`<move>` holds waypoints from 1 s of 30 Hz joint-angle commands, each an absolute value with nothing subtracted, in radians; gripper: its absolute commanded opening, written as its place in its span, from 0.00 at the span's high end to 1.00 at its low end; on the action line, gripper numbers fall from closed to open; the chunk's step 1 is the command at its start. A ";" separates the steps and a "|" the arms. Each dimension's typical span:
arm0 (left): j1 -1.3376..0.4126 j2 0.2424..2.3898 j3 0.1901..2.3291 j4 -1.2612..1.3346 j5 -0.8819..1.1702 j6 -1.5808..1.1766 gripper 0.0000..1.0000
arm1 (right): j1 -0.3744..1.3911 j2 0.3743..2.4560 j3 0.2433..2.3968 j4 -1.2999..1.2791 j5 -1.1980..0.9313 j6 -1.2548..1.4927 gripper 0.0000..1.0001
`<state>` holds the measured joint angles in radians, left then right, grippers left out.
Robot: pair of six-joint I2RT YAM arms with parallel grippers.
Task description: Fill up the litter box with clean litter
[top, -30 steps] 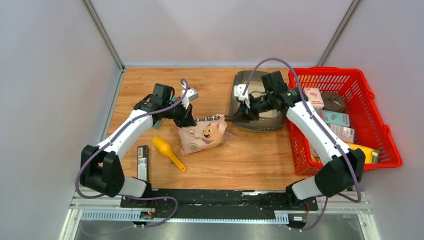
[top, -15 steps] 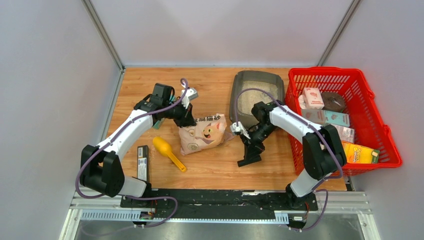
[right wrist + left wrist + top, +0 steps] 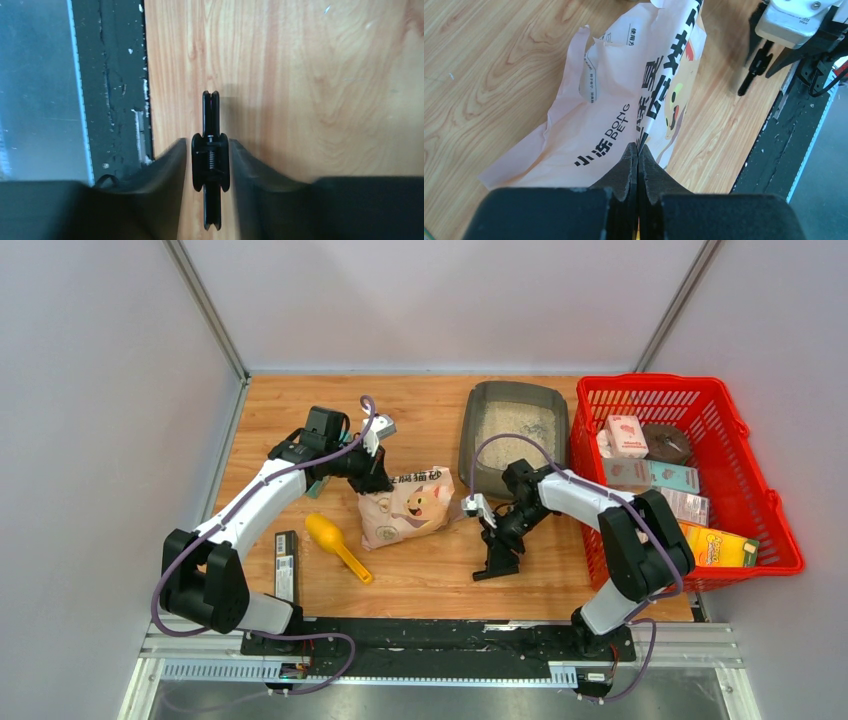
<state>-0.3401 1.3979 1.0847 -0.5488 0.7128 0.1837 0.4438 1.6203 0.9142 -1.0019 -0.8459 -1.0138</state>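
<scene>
Two sets of jaws: left gripper (image 3: 638, 150) pressed together, pinching the bag (image 3: 599, 125) edge; right gripper (image 3: 209, 146) slightly spread, flanking a black clip (image 3: 210, 107), contact unclear.

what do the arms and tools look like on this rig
The left arm and right arm have white rounded shells, black joints and black bases, each trailed by a purple cable. The left tool and right tool are black, with two tapering fingers and a pale camera block behind.
</scene>
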 commanded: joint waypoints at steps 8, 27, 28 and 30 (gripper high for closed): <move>-0.344 1.342 1.105 -0.374 0.767 0.134 1.00 | 0.361 1.560 1.276 -1.231 -0.853 -0.957 0.29; -0.108 1.132 1.149 -0.449 0.454 -0.198 0.31 | 0.388 1.746 1.591 -0.595 -0.940 -0.291 0.21; -0.086 1.140 1.140 -0.478 0.456 -0.259 0.31 | 0.394 1.729 1.576 -0.580 -0.937 -0.282 0.21; -0.049 1.166 1.103 -0.527 0.507 -0.310 0.26 | 0.410 1.704 1.530 -0.534 -0.930 -0.272 0.20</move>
